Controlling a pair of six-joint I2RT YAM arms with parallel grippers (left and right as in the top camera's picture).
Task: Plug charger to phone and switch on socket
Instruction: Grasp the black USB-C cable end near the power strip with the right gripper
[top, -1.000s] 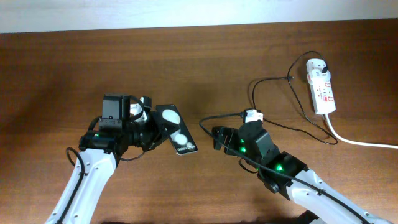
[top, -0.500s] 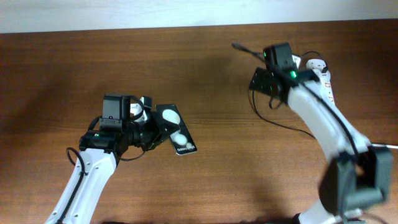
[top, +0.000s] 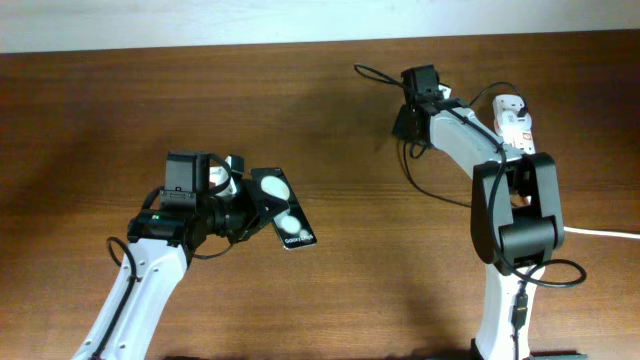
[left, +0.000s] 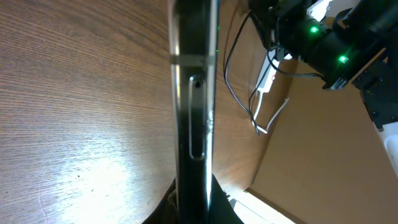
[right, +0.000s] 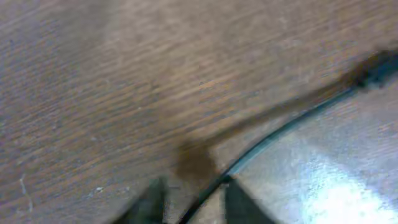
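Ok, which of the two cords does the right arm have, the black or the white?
The thin black charger cable: it runs between the jaws of the right gripper, while the thick white cord trails away from the power strip, untouched.

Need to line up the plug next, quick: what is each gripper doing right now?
Left gripper: closed, holding the phone.
Right gripper: appears to be closing on the charger cable, though the wrist view is blurred.
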